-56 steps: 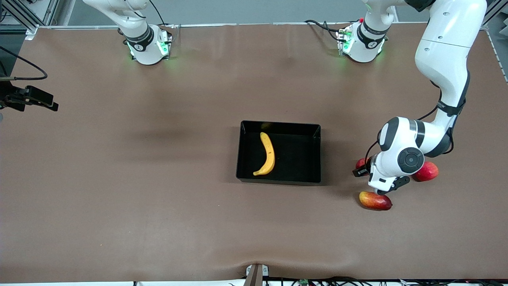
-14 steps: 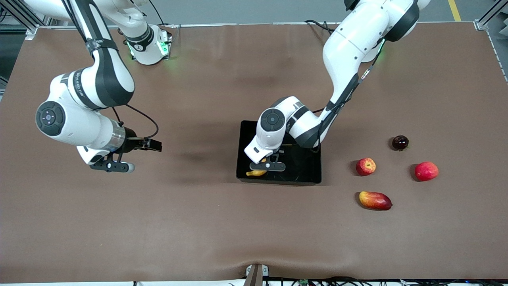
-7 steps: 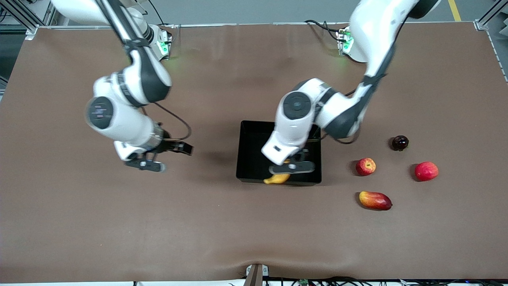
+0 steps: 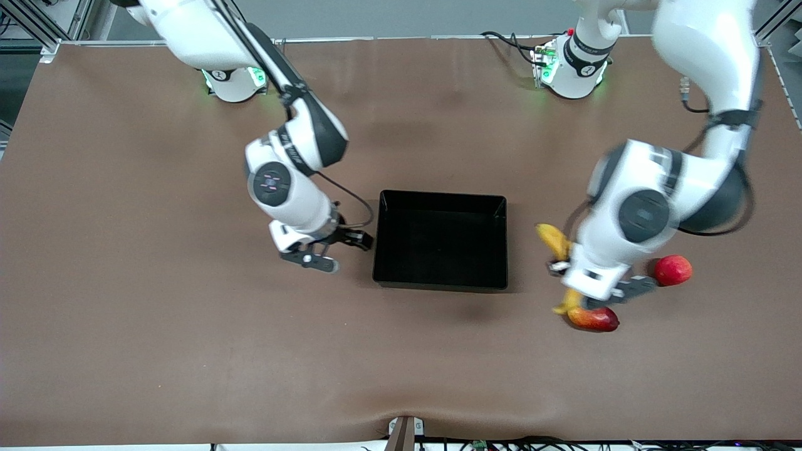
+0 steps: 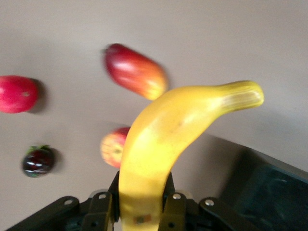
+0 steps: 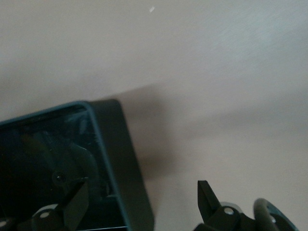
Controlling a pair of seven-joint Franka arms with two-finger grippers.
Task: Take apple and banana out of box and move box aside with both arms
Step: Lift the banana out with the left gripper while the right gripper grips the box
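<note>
Your left pincer [image 4: 592,289] is clenched on the banana [image 4: 554,241] and holds it in the air over the cluster of fruit at the left arm's end of the worktop [image 4: 188,351]. In the front view the banana's long axis runs roughly along the near-far line of the worktop: one tip shows above the wrist, the other pokes out just above the elongated red-yellow fruit [image 4: 593,318]. In the left wrist view the banana [image 5: 163,139] stands up out of the fingers, gripped around its middle, with the apple [image 5: 113,146], the round red fruit [image 5: 17,93] and a dark fruit [image 5: 38,160] on the worktop below it. So the spot under your pincer is crowded; I judge you need bare worktop beside these fruits before you let go.

The box [image 4: 440,240] sits in the middle of the worktop, holding no fruit, its long sides running across between the two arms' ends. Your right pincer [image 4: 319,254] hangs released just beside the box's short wall on the right arm's end; the right wrist view shows that wall [image 6: 122,159] between its spread fingers. That arm is much the nearer to the box. The left arm has to shed the banana and come to the other short wall.
</note>
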